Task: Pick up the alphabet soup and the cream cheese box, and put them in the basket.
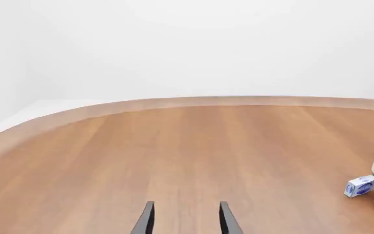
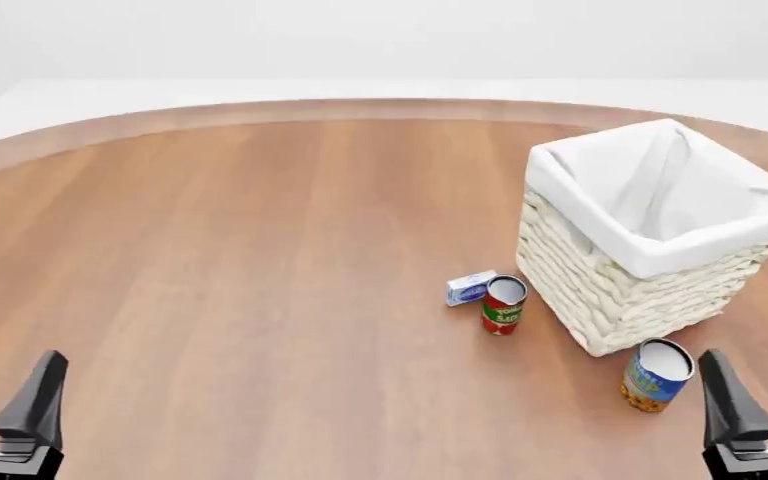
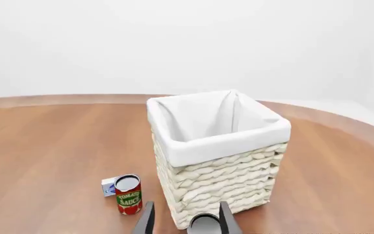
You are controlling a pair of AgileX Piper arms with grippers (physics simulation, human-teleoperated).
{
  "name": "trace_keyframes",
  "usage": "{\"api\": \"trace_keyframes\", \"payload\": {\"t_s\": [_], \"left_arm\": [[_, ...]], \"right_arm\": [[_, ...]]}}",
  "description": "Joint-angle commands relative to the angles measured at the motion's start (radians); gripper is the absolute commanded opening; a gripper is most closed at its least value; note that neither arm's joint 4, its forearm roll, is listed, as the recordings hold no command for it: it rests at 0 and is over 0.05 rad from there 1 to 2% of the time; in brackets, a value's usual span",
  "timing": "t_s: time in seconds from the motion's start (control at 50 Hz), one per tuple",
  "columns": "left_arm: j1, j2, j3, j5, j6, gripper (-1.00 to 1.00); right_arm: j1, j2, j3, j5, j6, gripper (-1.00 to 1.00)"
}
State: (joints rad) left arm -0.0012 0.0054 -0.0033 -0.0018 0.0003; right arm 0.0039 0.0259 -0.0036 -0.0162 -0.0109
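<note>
Both hands spread, empty: left hand point(image 2: 4, 395), right hand point(image 2: 758, 395) nearest soup can point(image 2: 655, 375) (lower right), basket point(image 2: 624, 290) alongside.

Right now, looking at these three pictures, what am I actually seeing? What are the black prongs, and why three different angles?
These are computer renders of two robot arms at a wooden table. The wide picture comes from a fixed camera above and behind the arms. The black prongs at its bottom corners are the left gripper and the right gripper, simple two-finger claws. The other two pictures come from small cameras mounted just behind each claw, looking along its fingers.

On the table stand a white-lined wicker basket, a blue and yellow can of alphabet soup near the right gripper, a red and green can, and a tiny light blue cream cheese box touching or nearly touching that can.

Both claws are open and hold nothing. The basket looks empty as far as its inside can be seen.
</note>
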Motion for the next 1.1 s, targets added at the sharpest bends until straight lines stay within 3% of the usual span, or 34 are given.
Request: {"api": "trace_keyframes", "payload": {"t_s": [0.02,0.28,0.3,0.32,0.68,0.86,1.1], "left_arm": [[0.002,0.002,-0.001,0.0,0.0,1.0],[0.002,0.002,-0.001,0.0,0.0,1.0],[0.02,0.002,-0.001,0.0,-0.001,1.0],[0.001,0.001,-0.001,0.0,0.002,1.0],[-0.011,0.016,0.001,-0.011,-0.004,1.0],[-0.011,0.015,0.001,-0.014,0.002,1.0],[-0.011,0.02,0.0,-0.016,-0.003,1.0]], "right_arm": [[0.0,-0.003,-0.015,0.026,0.005,1.0],[0.01,0.069,-0.05,0.03,-0.024,1.0],[-0.145,-0.026,-0.026,-0.007,0.267,1.0],[0.004,-0.016,0.0,0.016,-0.001,1.0],[0.017,0.012,0.002,-0.002,-0.001,1.0],[0.016,0.179,0.003,-0.088,-0.025,1.0],[-0.032,0.278,0.003,-0.13,-0.042,1.0]]}}
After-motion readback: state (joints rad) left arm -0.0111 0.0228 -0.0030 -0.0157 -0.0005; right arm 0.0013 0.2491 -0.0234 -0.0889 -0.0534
